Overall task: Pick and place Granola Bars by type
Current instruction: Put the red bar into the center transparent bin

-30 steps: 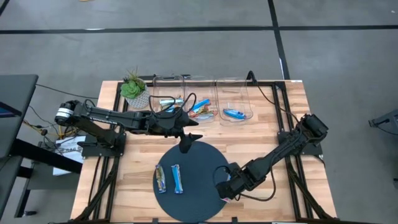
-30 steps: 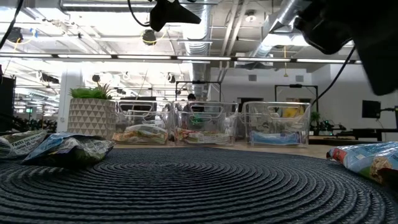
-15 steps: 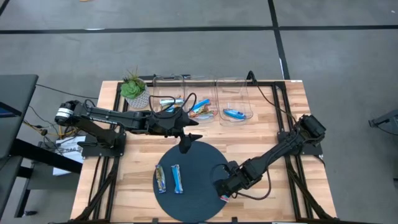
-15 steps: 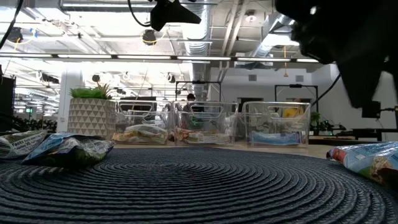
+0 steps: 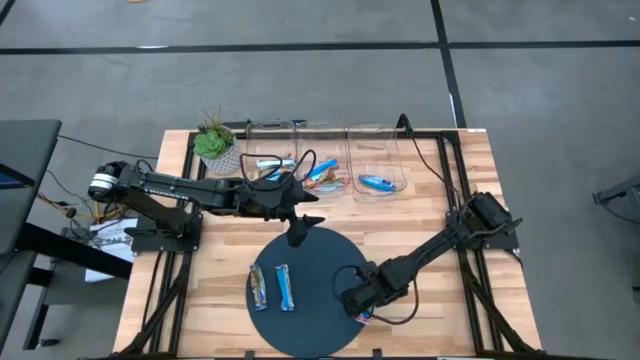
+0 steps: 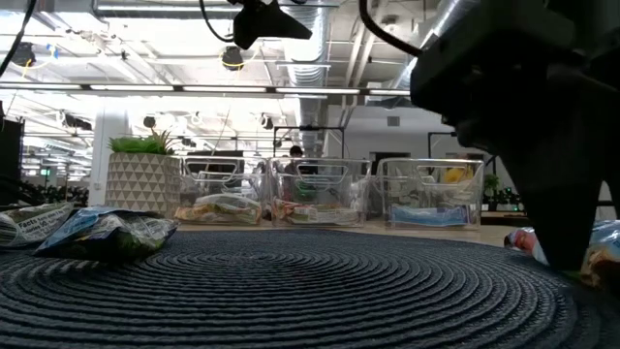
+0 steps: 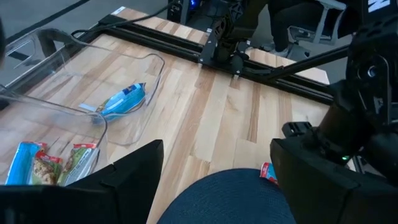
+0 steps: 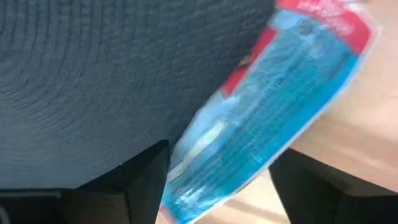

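**Mia:** Blue shiny wrapper! From the high view, the right gripper [image 5: 358, 303] sits low over the right edge of the round dark woven mat [image 5: 310, 262]. The bar is mostly hidden under it. Two more wrapped bars [image 5: 273, 288] lie on the left side of the mat.

**Ben:** And the left gripper [image 5: 300, 226]?

**Mia:** It waits above the far edge of the mat, fingers apart, holding nothing. The clear plastic bins [image 5: 375, 165] behind the mat already have bars in them.

**Ben:** What about the low view?

**Mia:** The right gripper [image 6: 562, 233] is a big dark shape at the mat's right edge, with a bit of wrapper peeking out beside it.

**Ben:** And the right wrist view?

**Mia:** The light blue wrapped bar with a red end [image 8: 273, 106] lies half on the mat, half on the wood. The fingers are spread wide, one on each side of it, not squeezing.

**Ben:** How will it feel?

**Mia:** Light and thin, I think. The wrapper looks slippery and crinkly. Pinch it across the middle, on the long sides.

**Ben:** What changed?

**Mia:** A second ago the right gripper was higher. Now it has come down over the bar and its fingers have opened wider. The left one has not moved.
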`<control>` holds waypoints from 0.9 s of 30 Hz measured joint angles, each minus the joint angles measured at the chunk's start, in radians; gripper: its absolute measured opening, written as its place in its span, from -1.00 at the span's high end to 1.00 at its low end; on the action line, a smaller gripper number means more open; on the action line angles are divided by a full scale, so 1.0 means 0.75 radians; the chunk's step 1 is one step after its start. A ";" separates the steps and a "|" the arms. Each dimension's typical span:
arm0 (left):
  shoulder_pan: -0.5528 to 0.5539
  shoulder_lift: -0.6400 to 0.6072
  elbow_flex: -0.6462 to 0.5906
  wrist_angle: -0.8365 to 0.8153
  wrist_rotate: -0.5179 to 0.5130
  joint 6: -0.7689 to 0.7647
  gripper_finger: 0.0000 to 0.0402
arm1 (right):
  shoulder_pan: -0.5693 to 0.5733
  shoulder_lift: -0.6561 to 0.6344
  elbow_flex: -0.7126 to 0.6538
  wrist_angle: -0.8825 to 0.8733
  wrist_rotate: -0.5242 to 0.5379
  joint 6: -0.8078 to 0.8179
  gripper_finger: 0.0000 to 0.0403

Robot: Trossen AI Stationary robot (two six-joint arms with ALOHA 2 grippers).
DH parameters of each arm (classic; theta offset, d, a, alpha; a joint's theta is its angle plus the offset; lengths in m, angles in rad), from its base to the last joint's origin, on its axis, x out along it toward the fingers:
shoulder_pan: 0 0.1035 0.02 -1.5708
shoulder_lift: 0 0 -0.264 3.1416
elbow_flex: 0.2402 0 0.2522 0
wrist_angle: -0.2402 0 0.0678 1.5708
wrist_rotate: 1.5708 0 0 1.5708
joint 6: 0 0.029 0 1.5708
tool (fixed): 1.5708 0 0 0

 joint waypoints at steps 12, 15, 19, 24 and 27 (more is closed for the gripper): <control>0.000 0.000 0.000 -0.015 0.008 0.011 -0.44 | -0.002 0.018 0.001 -0.029 -0.032 0.001 -0.11; 0.000 0.000 0.000 -0.015 0.008 0.011 -0.44 | -0.003 0.019 0.000 -0.038 -0.034 0.001 0.08; 0.000 0.000 0.000 -0.015 0.008 0.011 -0.44 | -0.003 0.019 -0.002 -0.050 -0.043 0.001 0.33; 0.000 0.000 0.000 -0.015 0.008 0.011 -0.44 | -0.003 0.019 -0.002 -0.065 -0.053 0.002 0.53; 0.000 0.000 0.000 -0.015 0.008 0.011 -0.44 | -0.003 0.020 -0.002 -0.065 -0.054 0.002 0.58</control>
